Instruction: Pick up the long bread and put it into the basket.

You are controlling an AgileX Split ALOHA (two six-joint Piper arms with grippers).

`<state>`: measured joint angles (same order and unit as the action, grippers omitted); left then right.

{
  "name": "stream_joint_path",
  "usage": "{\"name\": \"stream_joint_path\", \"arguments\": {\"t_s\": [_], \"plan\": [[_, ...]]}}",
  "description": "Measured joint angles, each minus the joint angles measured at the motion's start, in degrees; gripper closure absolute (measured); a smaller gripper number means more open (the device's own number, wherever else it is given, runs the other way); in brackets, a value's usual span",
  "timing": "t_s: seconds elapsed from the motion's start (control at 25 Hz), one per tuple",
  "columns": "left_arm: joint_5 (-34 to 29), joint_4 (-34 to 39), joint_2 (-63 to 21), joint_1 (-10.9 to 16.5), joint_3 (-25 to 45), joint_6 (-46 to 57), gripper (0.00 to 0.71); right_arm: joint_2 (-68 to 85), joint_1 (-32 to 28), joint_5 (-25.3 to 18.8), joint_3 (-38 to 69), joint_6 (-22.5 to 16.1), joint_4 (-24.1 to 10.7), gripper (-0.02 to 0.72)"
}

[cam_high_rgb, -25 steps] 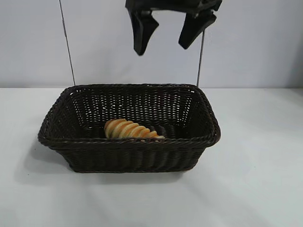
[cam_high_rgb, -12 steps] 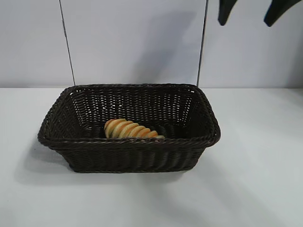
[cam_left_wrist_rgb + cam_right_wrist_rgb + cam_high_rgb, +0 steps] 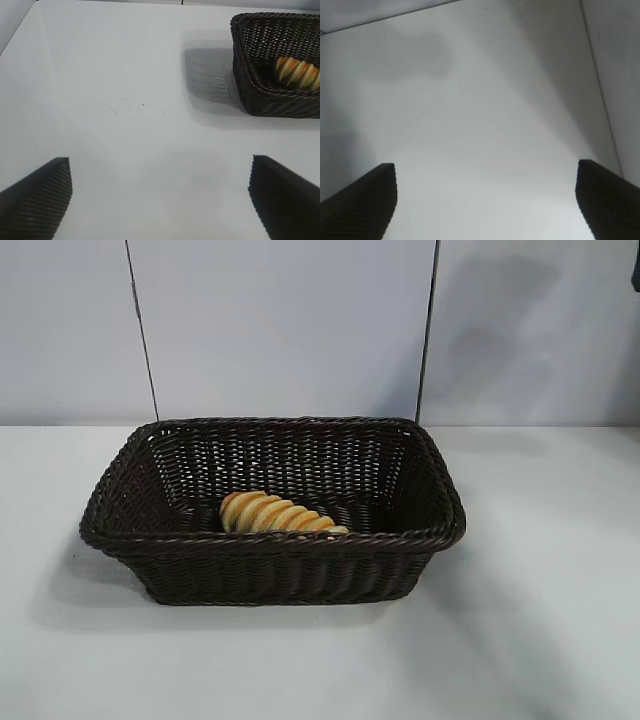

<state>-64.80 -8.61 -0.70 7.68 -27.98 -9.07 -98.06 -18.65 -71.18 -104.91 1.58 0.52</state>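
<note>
The long bread [image 3: 272,514], golden-tan with orange-brown ridges, lies inside the dark brown wicker basket [image 3: 270,540] near its front wall. The left wrist view catches the long bread [image 3: 299,73] in a corner of the basket [image 3: 260,95], well away from my left gripper [image 3: 160,192]. That gripper is open over bare white table with nothing between its fingers. My right gripper [image 3: 487,195] is open too, hanging over bare table near a wall, holding nothing. Neither gripper's fingers show in the exterior view; only a dark sliver sits at its upper right edge.
The basket stands mid-table on a white tabletop [image 3: 540,620], with open surface to its left, right and front. A pale back wall [image 3: 280,330] with two thin dark vertical seams rises behind it.
The open gripper that hung above the basket's back rim has risen and swung right, out of the exterior view. The bread and basket have not moved.
</note>
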Motion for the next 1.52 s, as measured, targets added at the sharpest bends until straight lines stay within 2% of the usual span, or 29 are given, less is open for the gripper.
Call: {"name": "stream_joint_path", "arguments": {"t_s": [0.48,0.68,1.04,1.24,1.52], "plan": [[0.00,0.00,0.00,0.00,0.00,0.00,0.015,32.65,-0.46,-0.41,14.69,-0.43,0.88,0.008],[0.00,0.00,0.00,0.00,0.00,0.00,0.015,45.79,-0.46,1.30,23.58,-1.11,1.01,0.008],[0.00,0.00,0.00,0.00,0.00,0.00,0.015,65.40,4.97,8.12,45.65,-3.85,-3.42,0.008],[0.00,0.00,0.00,0.00,0.00,0.00,0.015,75.89,7.30,8.36,52.93,-6.08,-4.35,0.008],[0.00,0.00,0.00,0.00,0.00,0.00,0.015,89.83,7.54,8.36,62.65,-5.48,-4.42,0.008]]}}
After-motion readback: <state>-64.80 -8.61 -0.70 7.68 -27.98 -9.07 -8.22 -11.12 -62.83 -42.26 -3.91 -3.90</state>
